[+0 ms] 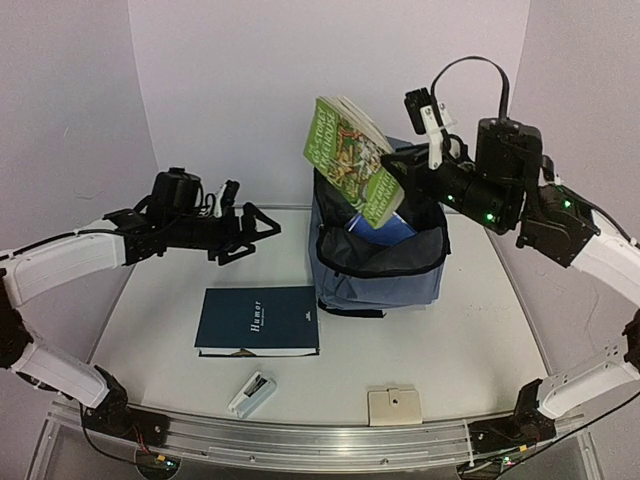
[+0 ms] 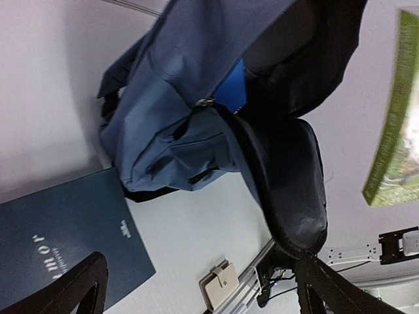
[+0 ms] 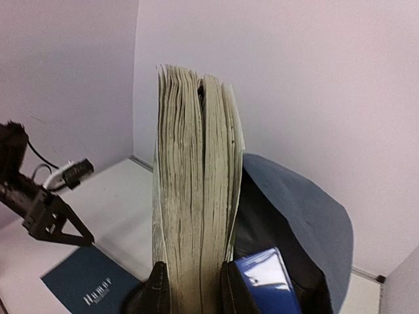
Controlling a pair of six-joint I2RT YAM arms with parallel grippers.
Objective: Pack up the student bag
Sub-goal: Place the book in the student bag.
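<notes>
Sitting nearest on the counter (image 1: 480, 310): beige case (image 1: 394, 405), small white gadget (image 1: 252, 393), then the flat Humor book (image 1: 258, 320). Student bag (image 1: 375, 275) stands behind, unzipped. Left fingers (image 2: 75, 288) gape empty beside it; right fingers (image 3: 156, 291) clamp a green book (image 1: 350, 160) over its mouth.

There is one large slate-blue fabric backpack (image 1: 385, 275), and there are two sure books: one thick green-covered paperback book (image 1: 352, 160) and one flat dark blue book with a white title (image 1: 258, 320). There is also one bright blue flat item (image 1: 383, 228), of which I cannot tell the kind, one small white rectangular object (image 1: 252, 394) and one beige square object (image 1: 394, 406). The end effectors are two, the left end effector (image 1: 262, 232) and the right end effector (image 1: 398, 168).
</notes>
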